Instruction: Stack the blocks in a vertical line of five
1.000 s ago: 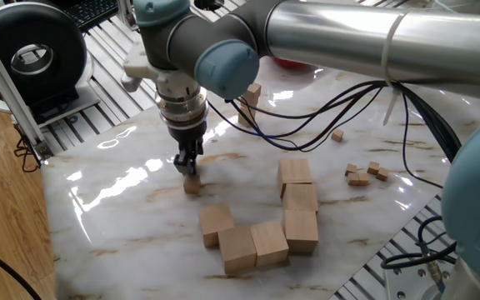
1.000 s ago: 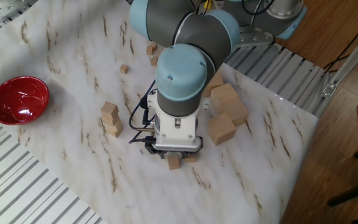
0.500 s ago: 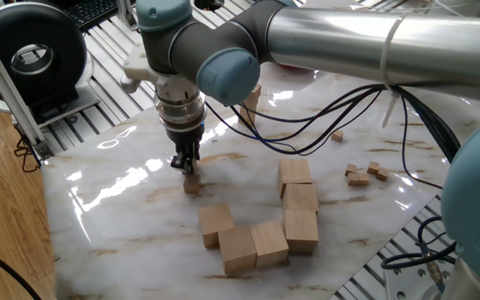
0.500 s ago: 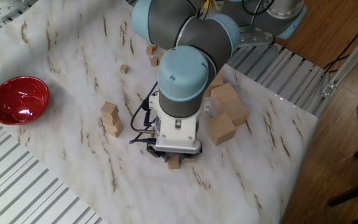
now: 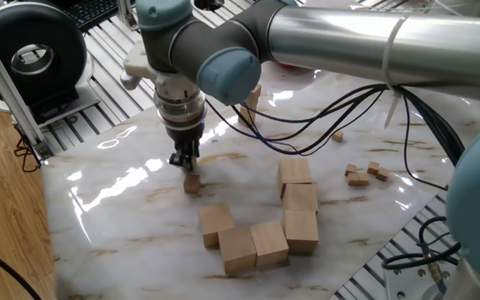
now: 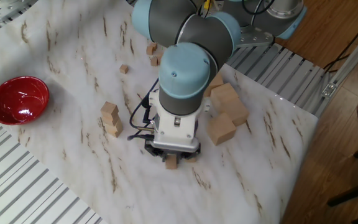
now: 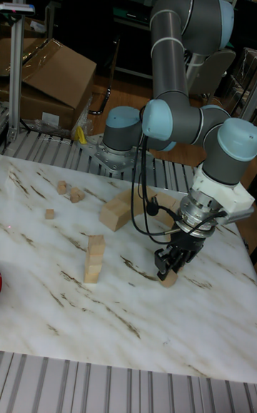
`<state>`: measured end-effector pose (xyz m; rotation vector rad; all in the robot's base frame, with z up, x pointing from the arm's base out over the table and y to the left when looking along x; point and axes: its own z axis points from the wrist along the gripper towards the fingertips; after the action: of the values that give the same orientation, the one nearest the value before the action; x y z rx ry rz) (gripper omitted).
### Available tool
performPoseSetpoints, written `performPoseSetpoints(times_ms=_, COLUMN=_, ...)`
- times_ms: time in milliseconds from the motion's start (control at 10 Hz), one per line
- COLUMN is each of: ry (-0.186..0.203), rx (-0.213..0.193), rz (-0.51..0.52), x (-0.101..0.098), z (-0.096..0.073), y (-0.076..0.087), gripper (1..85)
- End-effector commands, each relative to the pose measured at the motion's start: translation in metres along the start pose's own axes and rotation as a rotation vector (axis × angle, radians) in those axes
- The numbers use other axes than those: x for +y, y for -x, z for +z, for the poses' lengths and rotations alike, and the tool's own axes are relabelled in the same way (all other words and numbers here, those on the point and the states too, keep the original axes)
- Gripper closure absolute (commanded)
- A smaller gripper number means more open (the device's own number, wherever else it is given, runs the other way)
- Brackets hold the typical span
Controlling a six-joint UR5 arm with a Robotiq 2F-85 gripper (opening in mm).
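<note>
One small light-wood block (image 5: pixel 192 184) lies on the marble table, also seen as the block (image 6: pixel 171 162) and the block (image 7: pixel 169 279). My gripper (image 5: pixel 184 162) hangs straight down just behind it, its dark fingers slightly apart and not gripping it. In the other fixed view the wrist hides most of the gripper (image 6: pixel 171 153). In the tall view the gripper (image 7: pixel 173 264) sits right by the block. A stack of three blocks (image 6: pixel 110 118) stands to the left, also visible as the stack (image 7: pixel 93 259). The arm hides most of the stack (image 5: pixel 253 95).
Several large wood cubes (image 5: pixel 265 233) sit close together near the front edge, seen again as the large cubes (image 6: pixel 225 109). Tiny cubes (image 5: pixel 365 173) lie at the right. A red bowl (image 6: pixel 17 99) stands at the far left. Cables (image 5: pixel 323 117) hang from the arm.
The gripper has hardly moved. The block has stayed on the table at nearly the same spot.
</note>
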<state>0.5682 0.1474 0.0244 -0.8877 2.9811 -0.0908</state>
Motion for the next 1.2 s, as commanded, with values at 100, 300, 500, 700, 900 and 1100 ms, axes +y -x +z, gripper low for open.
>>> performPoseSetpoints(times_ms=100, ry=-0.006, rx=0.004, rz=-0.023, x=-0.035, z=-0.044, y=-0.001, gripper=63.3)
performPoseSetpoints(times_ms=300, ry=0.013, rx=0.004, rz=-0.038, x=-0.062, z=-0.078, y=-0.007, gripper=63.3)
performPoseSetpoints(times_ms=500, ry=0.027, rx=-0.005, rz=-0.034, x=-0.077, z=-0.106, y=-0.020, gripper=63.3)
performPoseSetpoints(times_ms=700, ry=0.017, rx=-0.012, rz=-0.010, x=-0.078, z=-0.119, y=-0.031, gripper=65.7)
performPoseSetpoints(times_ms=900, ry=0.034, rx=-0.006, rz=0.000, x=-0.073, z=-0.119, y=-0.032, gripper=64.3)
performPoseSetpoints(times_ms=1100, ry=0.026, rx=0.023, rz=0.019, x=-0.075, z=-0.119, y=-0.039, gripper=58.3)
